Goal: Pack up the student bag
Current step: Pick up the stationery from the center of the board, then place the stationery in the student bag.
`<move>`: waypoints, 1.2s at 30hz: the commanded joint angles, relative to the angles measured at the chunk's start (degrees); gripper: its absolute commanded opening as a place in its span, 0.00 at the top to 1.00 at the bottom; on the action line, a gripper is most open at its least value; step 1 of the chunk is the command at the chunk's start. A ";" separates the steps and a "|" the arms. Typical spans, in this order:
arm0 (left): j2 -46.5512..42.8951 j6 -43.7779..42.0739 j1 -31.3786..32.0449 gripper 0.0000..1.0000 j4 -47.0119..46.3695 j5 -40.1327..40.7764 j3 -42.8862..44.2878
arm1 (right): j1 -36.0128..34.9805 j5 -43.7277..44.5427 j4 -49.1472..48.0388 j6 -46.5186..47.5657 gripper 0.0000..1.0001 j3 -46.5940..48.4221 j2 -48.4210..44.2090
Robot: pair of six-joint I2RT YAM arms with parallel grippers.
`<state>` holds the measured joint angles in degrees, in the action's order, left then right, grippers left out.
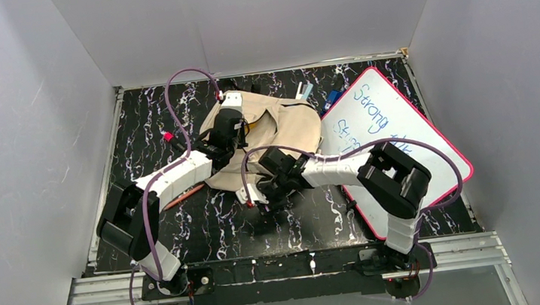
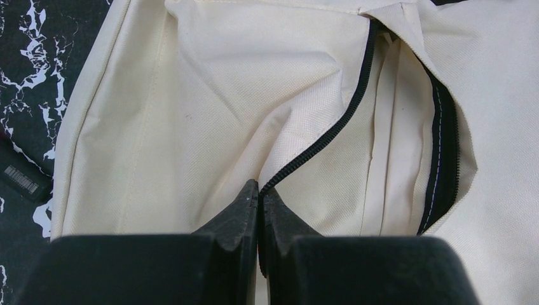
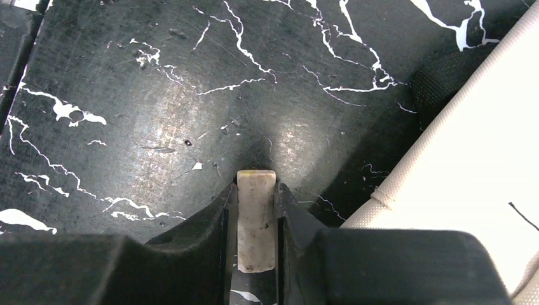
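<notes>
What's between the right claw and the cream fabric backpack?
Only bare black marbled tabletop, in the right wrist view; the right claw pinches a small whitish block beside the cream fabric backpack.

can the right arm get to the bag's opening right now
Probably yes: the left gripper pinches the zipper edge open, and the right gripper, gripping a cream block, sits beside the student bag, nothing between.
</notes>
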<state>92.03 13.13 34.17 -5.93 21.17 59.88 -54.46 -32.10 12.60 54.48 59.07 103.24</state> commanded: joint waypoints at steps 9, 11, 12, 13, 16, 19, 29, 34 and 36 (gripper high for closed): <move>-1.52 -0.12 -1.28 1.00 -0.75 1.89 2.35 | -3.02 -2.94 -19.81 -18.41 0.89 -14.60 -20.44; -1.51 -0.16 -1.30 1.00 -0.75 1.79 2.40 | -2.77 -1.35 -28.88 -27.43 0.91 -18.76 -26.91; -1.49 -0.20 -1.37 1.00 -0.75 1.73 2.39 | -2.52 -0.21 -32.32 -31.61 0.91 -20.02 -29.43; -1.43 -0.20 -1.43 1.00 -0.75 1.69 2.45 | -2.16 1.35 -35.27 -36.00 0.91 -20.87 -31.72; -1.42 -0.12 -1.56 1.00 -0.58 1.68 2.55 | -1.45 10.29 -38.74 -46.90 0.96 -20.07 -35.05; -1.59 -0.12 -1.60 1.00 -0.57 1.69 2.45 | -0.88 25.33 -35.08 -57.66 0.96 -15.85 -34.79; -1.74 0.15 -1.65 1.00 -0.50 0.73 2.48 | 8.75 47.58 -19.90 -91.58 1.00 -3.94 -26.24; -2.07 0.28 -1.65 1.00 -0.57 0.00 2.53 | 13.01 41.96 -18.49 -97.16 1.00 1.75 -20.24; -2.24 0.32 -1.65 1.00 -0.57 -0.31 2.53 | 13.18 41.65 -18.64 -97.93 1.00 3.83 -17.84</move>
<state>92.03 13.13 33.43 -5.89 20.05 59.99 -41.45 10.37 -6.28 -36.40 57.30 82.52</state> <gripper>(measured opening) 0.018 0.296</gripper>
